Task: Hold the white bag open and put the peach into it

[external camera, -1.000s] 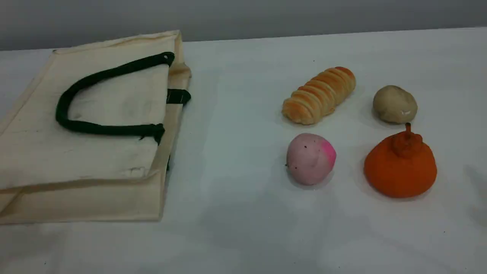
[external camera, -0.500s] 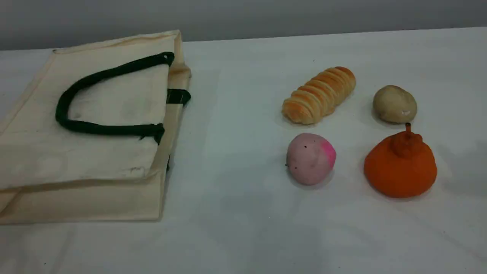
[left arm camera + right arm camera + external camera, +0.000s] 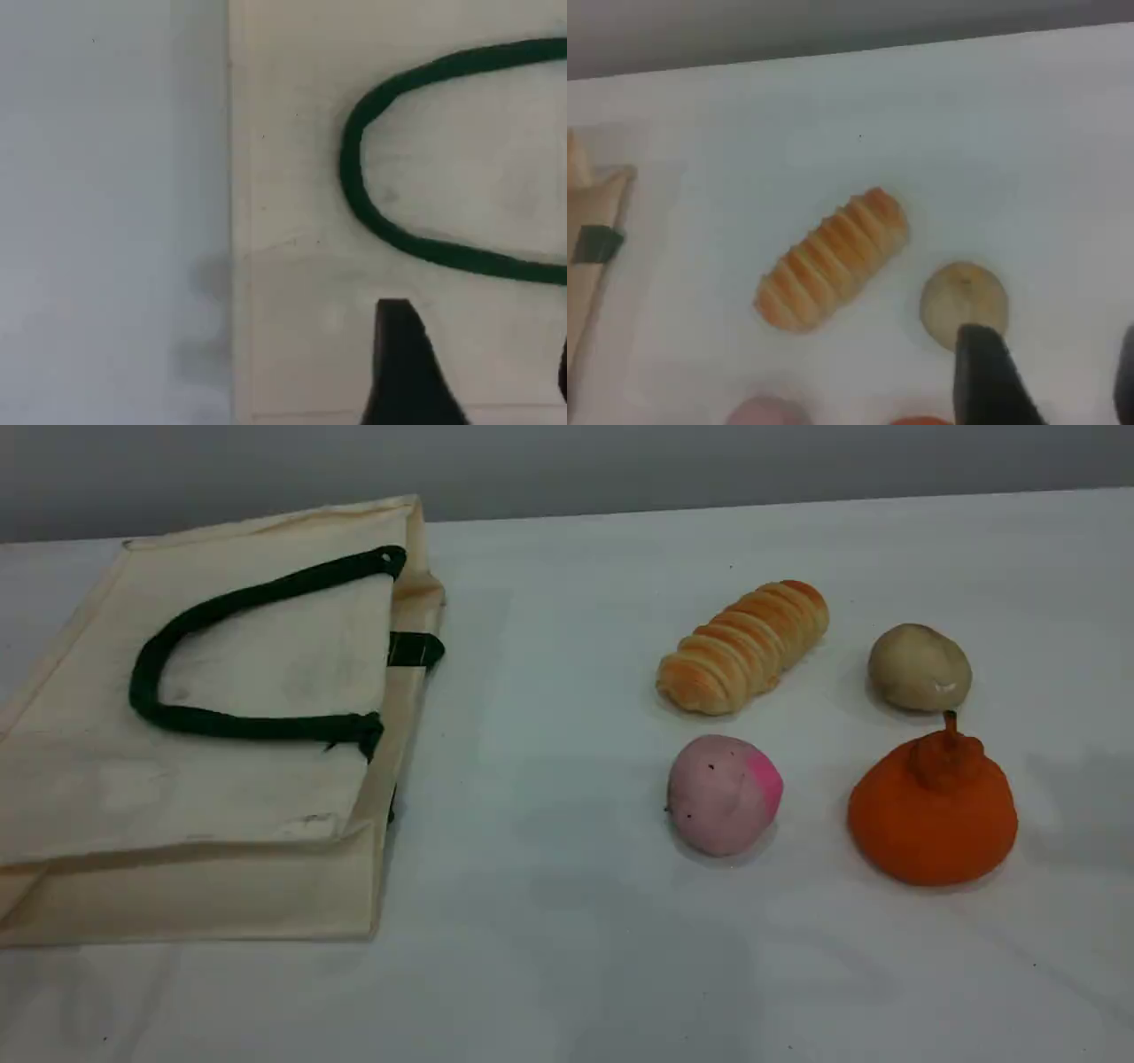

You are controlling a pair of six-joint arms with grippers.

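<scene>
Two things matter: the white bag (image 3: 204, 717), lying flat at left of the scene view with its rope handle (image 3: 230, 722) on top, and the peach (image 3: 724, 794) at lower centre-right, beside the orange fruit (image 3: 932, 810). The left gripper (image 3: 483, 372) is seen above the bag, empty; the handle should be hooked and raised. The right gripper (image 3: 1050, 376), empty above the potato (image 3: 964, 299), should be shifted to the peach. Neither opening can be judged. The white bench (image 3: 567, 957) is backed by grey wall.

Left fingertip (image 3: 403, 367): black, tapered, blunt top. Right fingertip (image 3: 990, 376): same black wedge, matte, unmarked.
</scene>
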